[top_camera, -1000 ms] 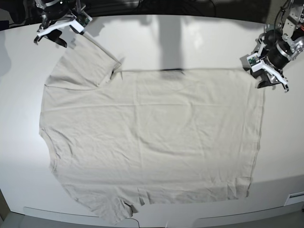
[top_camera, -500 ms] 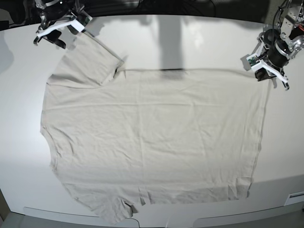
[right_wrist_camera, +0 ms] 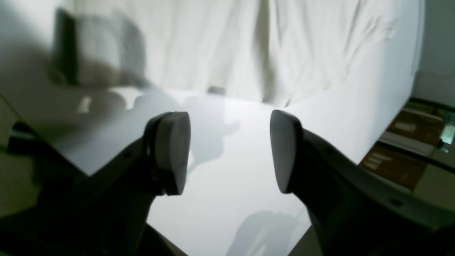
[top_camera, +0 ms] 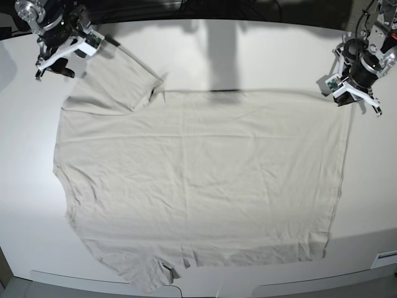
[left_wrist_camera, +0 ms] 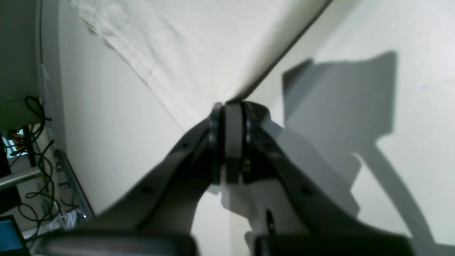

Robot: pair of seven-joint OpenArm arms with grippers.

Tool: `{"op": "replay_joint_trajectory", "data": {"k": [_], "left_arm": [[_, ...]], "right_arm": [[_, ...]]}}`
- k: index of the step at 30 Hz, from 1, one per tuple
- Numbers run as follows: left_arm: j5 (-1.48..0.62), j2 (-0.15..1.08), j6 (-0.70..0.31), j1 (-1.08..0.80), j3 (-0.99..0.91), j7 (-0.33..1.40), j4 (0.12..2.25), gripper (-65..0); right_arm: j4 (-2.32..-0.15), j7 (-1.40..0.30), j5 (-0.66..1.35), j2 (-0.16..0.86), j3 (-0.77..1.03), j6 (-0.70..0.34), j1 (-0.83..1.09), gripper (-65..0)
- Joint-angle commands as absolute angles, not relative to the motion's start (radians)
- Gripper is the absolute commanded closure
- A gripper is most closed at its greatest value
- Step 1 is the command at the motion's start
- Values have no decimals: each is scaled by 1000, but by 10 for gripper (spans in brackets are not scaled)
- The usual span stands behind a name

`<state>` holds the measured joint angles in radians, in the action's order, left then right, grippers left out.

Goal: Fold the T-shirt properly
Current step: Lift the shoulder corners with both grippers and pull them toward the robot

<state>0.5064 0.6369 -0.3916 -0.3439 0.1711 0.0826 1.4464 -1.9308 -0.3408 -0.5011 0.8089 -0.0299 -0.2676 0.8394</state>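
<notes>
cream t-shirt spread flat on a white table, one claw shut above its far right corner

the t-shirt [top_camera: 198, 180] lies flat and lightly wrinkled over most of the table [top_camera: 248, 56]; its near edge reaches close to the table's near rim, where a sleeve [top_camera: 152, 276] pokes toward the front left. farther back, the other sleeve [top_camera: 115, 81] points to the far left corner. at the far right, the left gripper [top_camera: 345, 99] hovers over the shirt's far right corner, and the left wrist view shows its jaws pressed together above the cloth edge [left_wrist_camera: 233, 101]. at the far left, the right gripper [top_camera: 53, 63] hangs just beyond the sleeve's tip, its fingers [right_wrist_camera: 170, 153] spread wide with only bare table between them, holding nothing.
</notes>
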Motion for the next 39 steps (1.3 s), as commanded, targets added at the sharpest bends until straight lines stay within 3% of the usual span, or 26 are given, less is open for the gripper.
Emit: {"op": "replay_joint_trajectory", "data": {"k": [1, 11, 26, 39], "left_arm": [[511, 646, -471, -366, 179, 165, 1431, 0], [488, 646, -471, -366, 179, 164, 1431, 0], [488, 646, -441, -366, 179, 165, 1433, 0], [488, 646, -437, -366, 179, 165, 1433, 0]], "right_arm": [[-1914, -327, -513, 835, -26, -258, 836, -358], [-1773, -219, -511, 901, -36, -258, 765, -358], [-1664, -319, -493, 860, -337, -255, 545, -358], [-1664, -272, -493, 847, -374, -256, 525, -358]]}}
